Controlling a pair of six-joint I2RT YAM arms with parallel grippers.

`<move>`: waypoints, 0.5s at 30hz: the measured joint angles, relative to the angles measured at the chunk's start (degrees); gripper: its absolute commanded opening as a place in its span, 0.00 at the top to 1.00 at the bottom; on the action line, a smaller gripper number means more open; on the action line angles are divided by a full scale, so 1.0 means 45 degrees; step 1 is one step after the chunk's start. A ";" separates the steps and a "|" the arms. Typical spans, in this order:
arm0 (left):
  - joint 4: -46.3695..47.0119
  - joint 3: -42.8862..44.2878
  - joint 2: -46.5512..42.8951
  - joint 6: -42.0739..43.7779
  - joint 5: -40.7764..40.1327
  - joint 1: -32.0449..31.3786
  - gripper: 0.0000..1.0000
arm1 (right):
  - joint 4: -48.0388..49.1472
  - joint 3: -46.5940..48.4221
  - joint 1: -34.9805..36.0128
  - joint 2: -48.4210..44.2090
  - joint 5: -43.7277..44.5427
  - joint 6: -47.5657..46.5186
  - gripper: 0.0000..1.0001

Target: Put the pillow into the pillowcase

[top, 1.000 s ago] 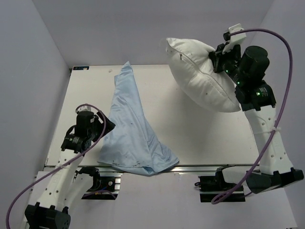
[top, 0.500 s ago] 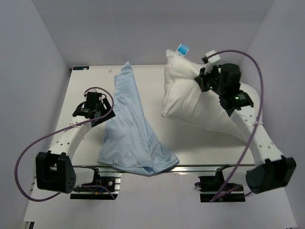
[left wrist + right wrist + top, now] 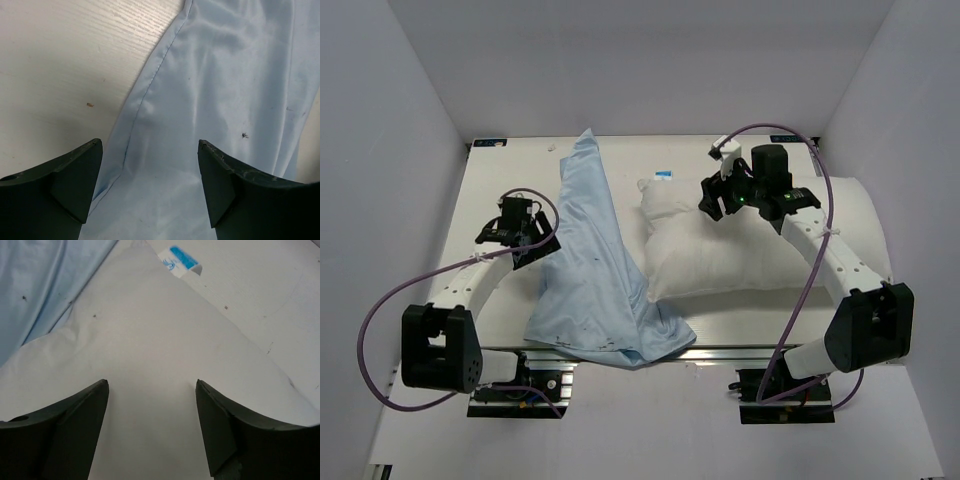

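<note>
The off-white pillow (image 3: 720,255) lies flat on the table's right half, its left edge touching the pillowcase (image 3: 590,260). It fills the right wrist view (image 3: 150,335), with a blue-and-white label (image 3: 180,260) at its far corner. My right gripper (image 3: 708,198) (image 3: 152,382) hovers open over the pillow's upper part, holding nothing. The light-blue pillowcase stretches from the table's back to its front edge, where it droops over. My left gripper (image 3: 528,245) (image 3: 150,145) is open just above the pillowcase's left seam (image 3: 215,75), with nothing between its fingers.
The white table (image 3: 500,190) has grey walls close on the left, back and right. A metal rail (image 3: 750,350) runs along the front edge. Purple cables (image 3: 820,200) loop off both arms.
The right arm swung the pillow down from the air onto the table, then opened and let it go. The left arm reached to the pillowcase's left edge and has stayed there.
</note>
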 measured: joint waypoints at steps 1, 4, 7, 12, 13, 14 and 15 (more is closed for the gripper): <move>0.0015 -0.0044 0.0097 0.0049 0.0015 0.0000 0.14 | -0.0073 0.0097 -0.0024 -0.0024 -0.0185 -0.0049 0.21; 0.0015 -0.0102 0.0510 0.0243 0.0044 0.0000 0.15 | -0.0369 0.0398 -0.0151 -0.0321 -0.0821 -0.0024 0.20; 0.0005 -0.0102 0.1083 0.0359 -0.0015 0.0000 0.20 | -0.0452 0.0695 -0.0214 -0.0899 -0.1433 0.0146 0.20; -0.0029 -0.0058 0.2608 0.0481 -0.0491 0.0000 0.28 | -0.0432 0.1112 -0.0223 -0.1797 -0.2506 0.0534 0.20; -0.0024 -0.0034 0.2963 0.0505 -0.0500 0.0000 0.30 | -0.0432 0.1117 -0.0223 -0.1894 -0.2671 0.0612 0.20; -0.0019 0.0005 0.3317 0.0588 -0.0515 0.0010 0.38 | -0.0437 0.1117 -0.0219 -0.1957 -0.2807 0.0695 0.20; -0.0097 0.0194 0.3478 0.0583 -0.0529 0.0010 0.44 | -0.0437 0.1117 -0.0219 -0.1972 -0.2900 0.0729 0.20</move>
